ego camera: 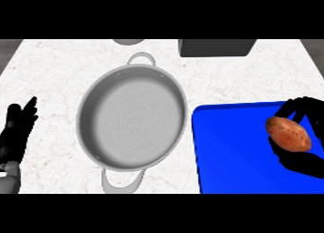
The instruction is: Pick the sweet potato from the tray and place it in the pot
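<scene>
An orange-brown sweet potato (290, 133) lies over the right part of the blue tray (239, 150). My right hand (315, 136) is wrapped around it, fingers curled above and the thumb below, so it is shut on the sweet potato. A wide grey pot (91, 113) with two loop handles stands left of the tray, nothing inside it. My left hand (13, 132) rests open at the left edge, fingers pointing up, far from the pot's rim.
A dark grey box (214, 48) sits at the counter's back, right of centre. Part of a grey round object (128, 42) shows at the back edge. The white marbled counter (50, 68) spreads around the pot.
</scene>
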